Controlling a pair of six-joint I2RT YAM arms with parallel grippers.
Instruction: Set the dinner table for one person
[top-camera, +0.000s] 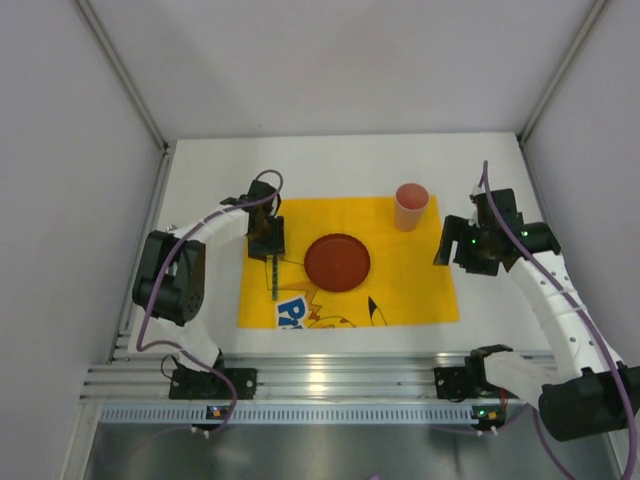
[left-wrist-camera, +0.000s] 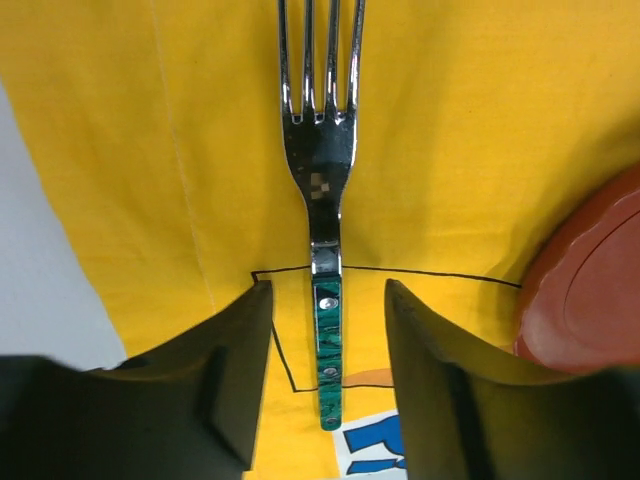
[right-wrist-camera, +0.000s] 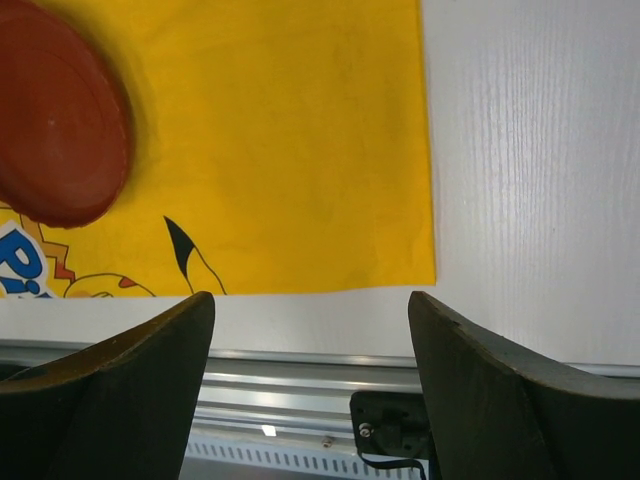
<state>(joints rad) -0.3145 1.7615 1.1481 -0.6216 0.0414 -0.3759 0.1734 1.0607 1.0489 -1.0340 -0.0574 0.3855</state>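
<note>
The white dinner table (top-camera: 200, 200) carries a yellow cartoon-printed cloth (top-camera: 420, 270). On the cloth lie a round red plate (top-camera: 337, 262), a pink cup (top-camera: 410, 206) at the far right corner, and a fork (top-camera: 273, 280) left of the plate. In the left wrist view the fork (left-wrist-camera: 322, 190) has a green handle, with its tines pointing away. My left gripper (top-camera: 270, 248) (left-wrist-camera: 328, 305) is open over the fork, its fingers either side of the handle without touching it. My right gripper (top-camera: 452, 250) (right-wrist-camera: 310, 305) is open and empty, above the cloth's right edge.
A silver metal rail (right-wrist-camera: 300, 365) runs along the table's near edge (top-camera: 320, 380). Grey walls close in the left, right and far sides. In the right wrist view the plate (right-wrist-camera: 60, 120) is at upper left and bare white tabletop (right-wrist-camera: 530, 150) lies right of the cloth (right-wrist-camera: 300, 150).
</note>
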